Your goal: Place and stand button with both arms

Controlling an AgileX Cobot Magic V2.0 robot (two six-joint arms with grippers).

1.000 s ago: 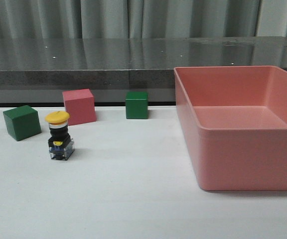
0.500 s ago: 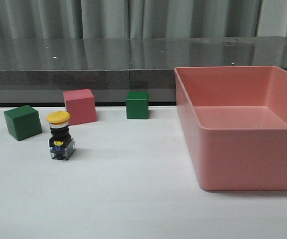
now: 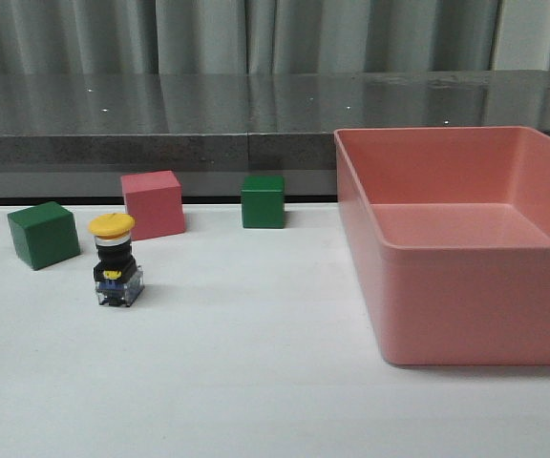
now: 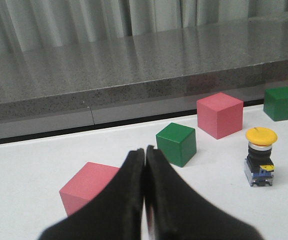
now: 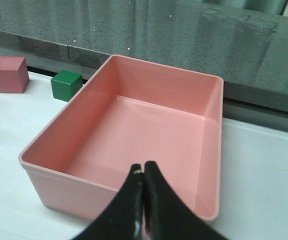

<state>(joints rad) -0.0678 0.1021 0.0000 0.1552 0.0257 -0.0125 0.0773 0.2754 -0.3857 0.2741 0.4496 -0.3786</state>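
Observation:
The button stands upright on the white table at the left, yellow cap on top, black body, clear base down. It also shows in the left wrist view, well off to one side of my left gripper, which is shut and empty. My right gripper is shut and empty, over the near wall of the pink bin. Neither gripper shows in the front view.
A pink cube and two green cubes stand behind the button. Another pink cube lies close by the left gripper. The large pink bin fills the right side. A dark ledge runs along the back.

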